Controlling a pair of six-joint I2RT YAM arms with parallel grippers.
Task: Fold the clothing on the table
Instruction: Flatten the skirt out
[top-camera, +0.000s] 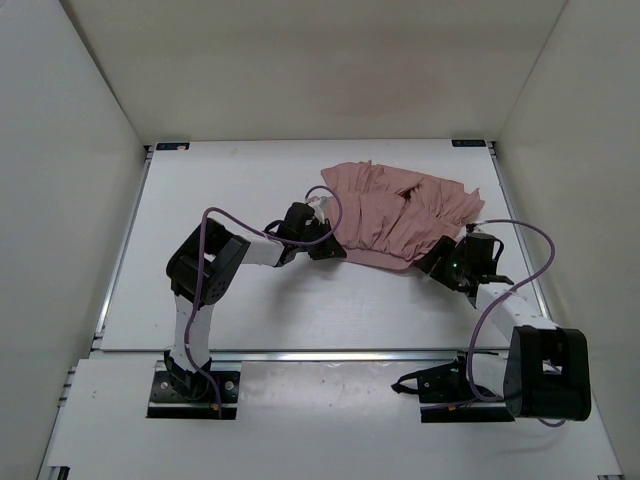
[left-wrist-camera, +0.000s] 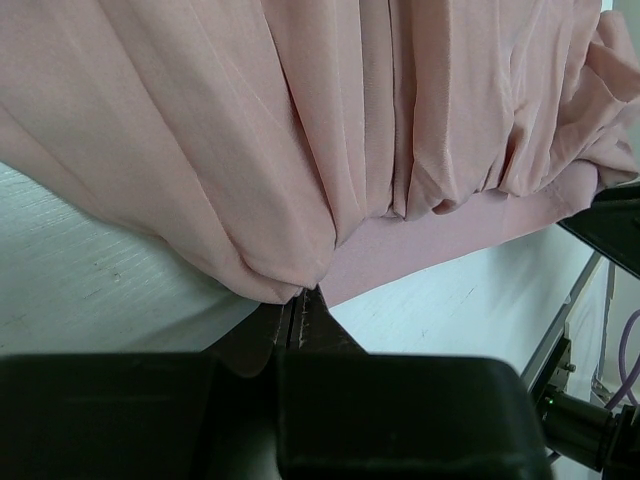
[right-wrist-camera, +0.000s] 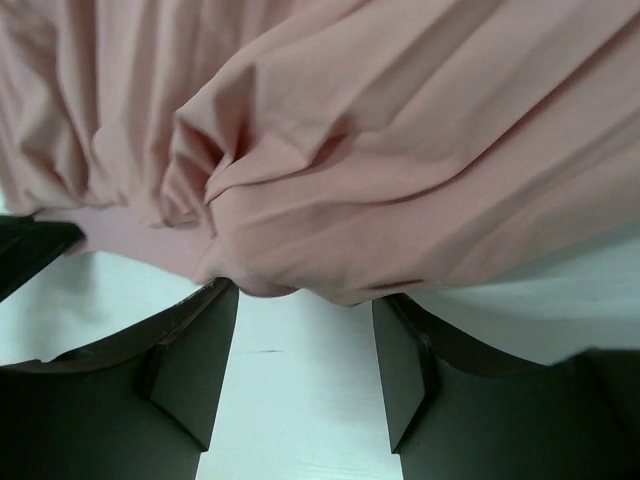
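The dusty-pink clothing (top-camera: 400, 212) lies crumpled on the far right half of the white table (top-camera: 240, 190). My left gripper (top-camera: 328, 247) sits at its near left edge. In the left wrist view its jaws (left-wrist-camera: 298, 298) are pressed together with a bunched fold of the clothing (left-wrist-camera: 300, 150) pinched at the tips. My right gripper (top-camera: 438, 262) is at the near right edge. In the right wrist view it (right-wrist-camera: 305, 300) stands open, the clothing's (right-wrist-camera: 350, 150) hem bulging over its fingertips (right-wrist-camera: 215, 305) and bare table showing between them.
White walls close in the table on three sides, and a thin metal rail (top-camera: 515, 215) runs along the right edge close to the clothing. Purple cables (top-camera: 530, 240) loop over both arms. Part of the right gripper (left-wrist-camera: 612, 225) shows dark in the left wrist view.
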